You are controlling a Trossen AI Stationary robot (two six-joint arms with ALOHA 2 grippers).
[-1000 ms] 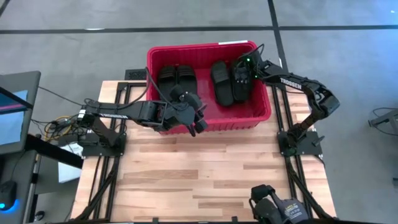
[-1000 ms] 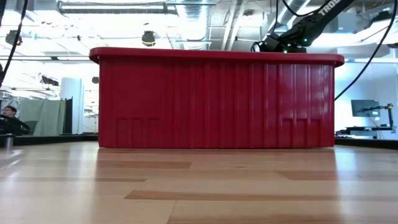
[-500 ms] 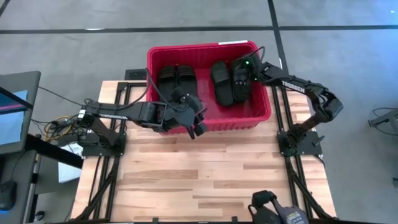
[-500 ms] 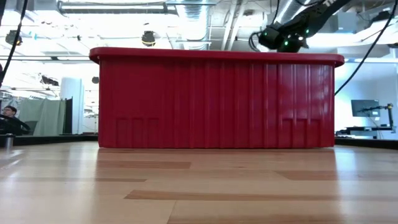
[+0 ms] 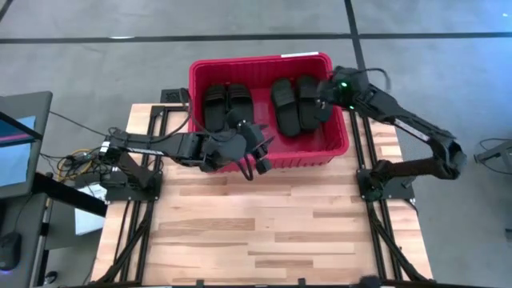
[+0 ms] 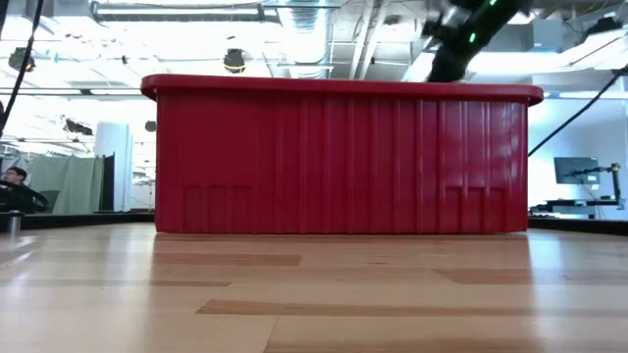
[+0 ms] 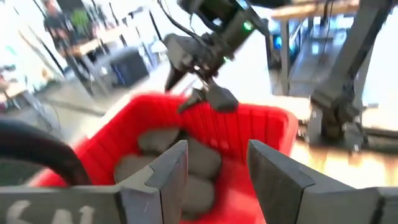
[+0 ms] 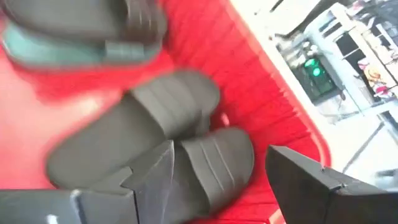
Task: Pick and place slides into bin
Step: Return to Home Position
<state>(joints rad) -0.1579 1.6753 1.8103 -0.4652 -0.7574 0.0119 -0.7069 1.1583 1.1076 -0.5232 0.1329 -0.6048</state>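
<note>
- The red bin (image 6: 343,162) is moulded plastic, rectangular, with vertical ribbed walls and a rolled rim. It stands at the table's far edge, its long side running across the table.
- 4 matte black slides (image 5: 228,104) show inside it from above, lying on the bin floor as 2 side-by-side pairs, 1 toward the left end and 1 toward the right. They have rounded rubber soles and wide ridged straps.
- Their long axes run near-to-far, across the bin's short span, and the right pair is slightly slanted. The toe ends point to the far side.
- In the right wrist view the edge of a black slide (image 8: 37,53) shows a greenish tint.
- The left gripper (image 5: 264,154) hangs over the bin's near wall, with its 2 fingers apart and nothing between them.
- The right gripper (image 5: 324,92) is above the rim at the bin's right end, with its fingers spread and empty.
- The table (image 5: 264,224) is pale butcher-block wood in long strips on a black metal frame.
- The floor (image 5: 120,64) is grey with dark seam lines.
- Beyond the table are ceiling ducts (image 6: 177,12) under bright lights, a person (image 6: 14,186) at the far left, and a monitor (image 6: 574,169) at the right.
</note>
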